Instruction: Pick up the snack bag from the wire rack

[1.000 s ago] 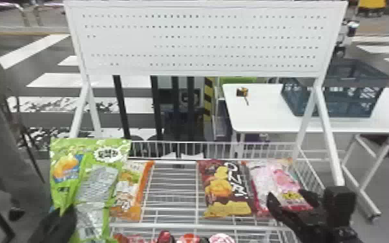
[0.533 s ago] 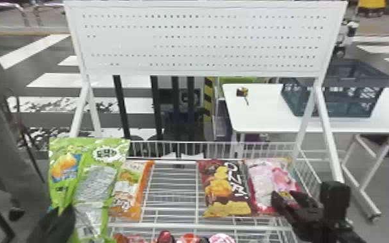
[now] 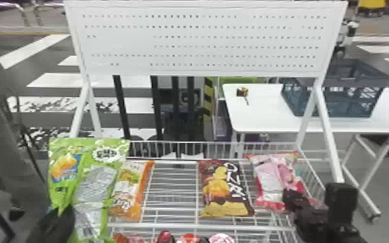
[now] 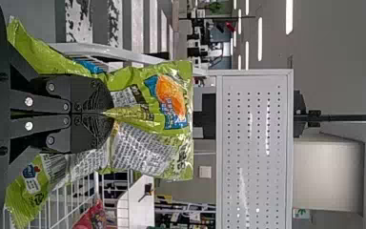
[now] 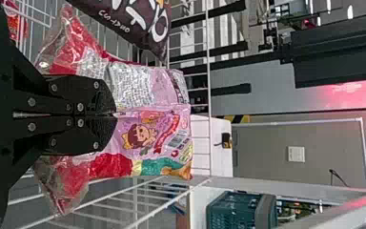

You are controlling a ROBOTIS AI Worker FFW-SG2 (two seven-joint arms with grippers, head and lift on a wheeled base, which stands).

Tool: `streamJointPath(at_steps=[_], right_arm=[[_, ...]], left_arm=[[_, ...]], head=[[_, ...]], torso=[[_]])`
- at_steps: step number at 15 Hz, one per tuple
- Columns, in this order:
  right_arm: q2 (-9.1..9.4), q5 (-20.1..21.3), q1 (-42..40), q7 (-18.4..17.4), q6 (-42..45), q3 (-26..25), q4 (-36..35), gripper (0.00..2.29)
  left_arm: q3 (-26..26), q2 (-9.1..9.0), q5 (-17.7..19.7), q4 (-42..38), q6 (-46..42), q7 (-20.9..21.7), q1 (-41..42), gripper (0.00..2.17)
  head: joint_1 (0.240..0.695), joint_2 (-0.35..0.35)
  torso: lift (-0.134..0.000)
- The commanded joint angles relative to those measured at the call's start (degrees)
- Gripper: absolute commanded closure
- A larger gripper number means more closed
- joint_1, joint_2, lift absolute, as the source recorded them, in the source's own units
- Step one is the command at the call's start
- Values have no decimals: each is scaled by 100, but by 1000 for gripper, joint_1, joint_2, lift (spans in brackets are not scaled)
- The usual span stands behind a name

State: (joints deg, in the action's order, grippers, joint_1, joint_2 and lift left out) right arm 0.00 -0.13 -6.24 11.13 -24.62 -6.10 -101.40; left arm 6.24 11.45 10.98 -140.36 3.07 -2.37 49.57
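In the head view my left gripper (image 3: 55, 223) is at the lower left against a green snack bag (image 3: 93, 187) at the wire rack's left end. The left wrist view has my left gripper (image 4: 106, 113) shut on that green bag (image 4: 143, 148), pinching a fold. At the right end of the wire rack (image 3: 171, 181), my right gripper (image 3: 289, 202) is at the near part of a pink snack bag (image 3: 269, 177). In the right wrist view my right gripper (image 5: 109, 114) is shut on the pink bag (image 5: 147, 90), its film gathered between the fingertips.
An orange-and-white bag (image 3: 129, 190) lies beside the green one, and a dark brown bag (image 3: 224, 190) lies left of the pink one. Red packages (image 3: 164, 237) sit on a lower level. Behind are a perforated white panel (image 3: 132, 48) and a table (image 3: 261, 113) with a crate (image 3: 349, 100).
My right gripper has closed on the pink bag; that bag's near part is more bunched and shifted slightly. My left gripper and the green bag look nearly unchanged.
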Motion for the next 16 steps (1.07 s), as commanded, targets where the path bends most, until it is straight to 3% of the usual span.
streamJointPath(at_steps=[1,6,9,13,16], right_arm=[[5,-31,-325,-103,111,56,-556,2253],[5,-506,-1433,29,146,249,-2288,2253],[5,-453,-2514,47,708,416,-3237,2253],[5,-558,-3911,47,1868,153,-3756,2253],[5,-971,-4298,152,2009,-296,-3852,2253]], left_arm=[[0,7,0,0,5,0,0,1878],[0,16,0,-27,-12,0,9,1878],[0,16,0,-44,-12,0,27,1878],[0,7,0,-44,-12,0,62,1878],[0,7,0,-62,-30,0,62,1878]], head=[[499,0],[499,0],[499,0],[499,0],[499,0]], torso=[[0],[0],[0],[0],[0]])
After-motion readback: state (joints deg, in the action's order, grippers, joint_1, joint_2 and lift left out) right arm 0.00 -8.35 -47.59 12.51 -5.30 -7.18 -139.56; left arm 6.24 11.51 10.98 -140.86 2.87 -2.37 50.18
